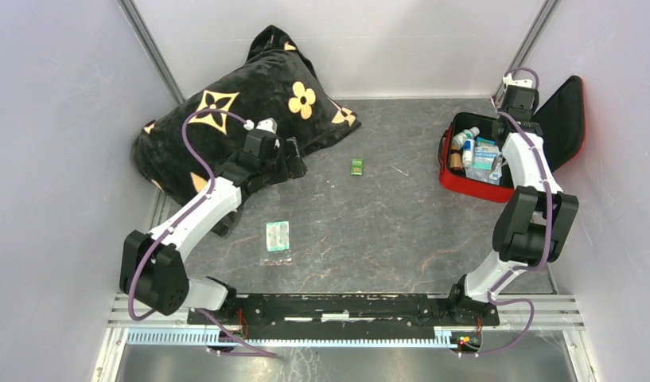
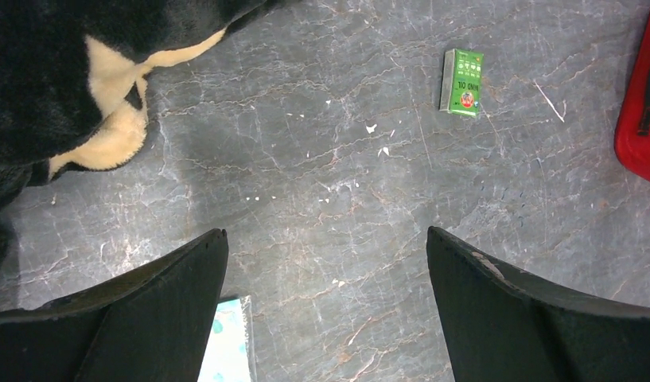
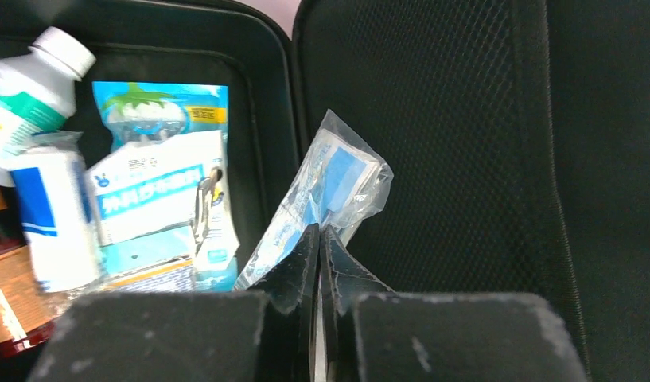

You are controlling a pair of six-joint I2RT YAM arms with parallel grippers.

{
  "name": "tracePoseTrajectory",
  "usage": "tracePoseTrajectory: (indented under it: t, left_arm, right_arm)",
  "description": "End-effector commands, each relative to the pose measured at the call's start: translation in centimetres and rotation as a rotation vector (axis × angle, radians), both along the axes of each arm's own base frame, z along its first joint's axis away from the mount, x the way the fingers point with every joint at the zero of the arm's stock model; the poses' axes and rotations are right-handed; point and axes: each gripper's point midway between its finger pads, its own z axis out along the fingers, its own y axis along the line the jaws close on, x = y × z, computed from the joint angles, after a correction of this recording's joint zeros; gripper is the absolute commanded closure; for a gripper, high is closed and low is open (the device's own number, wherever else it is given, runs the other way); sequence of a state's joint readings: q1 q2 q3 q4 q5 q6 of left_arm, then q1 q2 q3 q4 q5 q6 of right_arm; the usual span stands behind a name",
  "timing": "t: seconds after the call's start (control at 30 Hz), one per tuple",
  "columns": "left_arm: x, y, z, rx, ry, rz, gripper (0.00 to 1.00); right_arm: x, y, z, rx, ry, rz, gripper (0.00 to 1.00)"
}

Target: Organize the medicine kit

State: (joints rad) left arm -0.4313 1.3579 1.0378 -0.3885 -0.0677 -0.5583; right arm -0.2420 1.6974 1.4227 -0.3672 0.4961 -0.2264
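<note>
The red medicine kit [image 1: 465, 181] lies open at the right, its black lid [image 1: 566, 119] leaning on the wall. It holds a white bottle [image 3: 35, 76], a blue pouch [image 3: 158, 171] and other packs. My right gripper [image 3: 319, 235] is above the kit by the hinge, shut on a clear packet of blue wipes [image 3: 337, 183]; in the top view my right gripper [image 1: 503, 159] is mostly hidden by its arm. My left gripper [image 2: 328, 239] is open and empty above the table, beside the pillow [image 1: 293, 163]. A green box [image 2: 461, 82] and a blister pack [image 2: 226, 342] lie loose on the table.
The black pillow with gold flowers [image 1: 226, 119] fills the back left; its edge shows in the left wrist view [image 2: 59, 72]. The green box [image 1: 357, 166] lies mid-table, the blister pack [image 1: 278, 236] nearer me. The kit's red edge [image 2: 641, 103] shows at far right.
</note>
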Motion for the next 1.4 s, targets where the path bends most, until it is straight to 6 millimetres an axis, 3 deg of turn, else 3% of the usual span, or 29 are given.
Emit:
tracePoseTrajectory:
  t: [0.0, 0.13, 0.27, 0.37, 0.5, 0.63, 0.7, 0.83, 1.0, 1.13, 1.2, 1.27, 1.3, 1.37]
  left_arm:
    - [2.0, -1.1, 2.7, -0.032, -0.062, -0.022, 0.00]
    - [2.6, -1.4, 3.4, -0.038, -0.076, -0.024, 0.00]
    - [2.8, -1.4, 3.3, -0.035, -0.072, -0.022, 0.00]
    - [2.7, -1.2, 3.1, -0.027, -0.071, -0.015, 0.00]
    - [2.7, -0.9, 2.9, -0.013, -0.070, -0.008, 0.00]
    - [2.7, -0.9, 2.8, -0.011, -0.068, -0.007, 0.00]
    - [2.6, -0.9, 2.7, -0.013, -0.069, -0.009, 0.00]
    - [2.5, -0.8, 2.5, -0.011, -0.071, -0.006, 0.00]
    - [2.2, -0.4, 2.7, 0.000, -0.083, -0.005, 0.00]
    - [1.9, -0.2, 2.6, 0.009, -0.085, -0.006, 0.00]
    - [1.9, -0.1, 2.7, 0.009, -0.087, -0.006, 0.00]
    - [1.7, -0.1, 2.9, 0.006, -0.090, -0.007, 0.00]
    - [1.6, 0.0, 3.0, 0.008, -0.092, -0.007, 0.00]
    - [1.5, 0.3, 3.4, 0.014, -0.106, -0.002, 0.00]
  right_arm:
    - [-0.5, -1.5, -0.3, -0.120, 0.106, -0.007, 0.93]
    - [0.0, -1.8, -1.5, -0.140, 0.176, 0.020, 0.88]
    - [1.1, -1.0, -3.9, -0.117, 0.279, 0.076, 0.60]
    - [2.6, 0.8, -3.2, -0.101, 0.245, 0.117, 0.55]
    - [3.9, 3.6, 0.3, -0.059, 0.075, 0.156, 0.53]
    - [5.3, 8.3, 3.6, 0.140, -0.159, 0.254, 0.47]
    - [6.5, 12.4, 4.2, 0.335, -0.283, 0.373, 0.29]
    - [8.0, 20.5, 2.6, 0.631, -0.350, 0.509, 0.21]
    - [9.1, 29.3, -0.8, 0.778, -0.280, 0.571, 0.04]
    - [9.0, 34.8, -2.0, 0.772, -0.261, 0.582, 0.02]
    - [8.6, 36.6, -1.9, 0.679, -0.255, 0.573, 0.02]
    - [8.4, 36.7, -1.0, 0.468, -0.255, 0.563, 0.02]
    - [8.3, 35.6, -0.4, 0.337, -0.269, 0.532, 0.02]
    - [8.2, 34.3, -0.6, 0.247, -0.278, 0.529, 0.02]
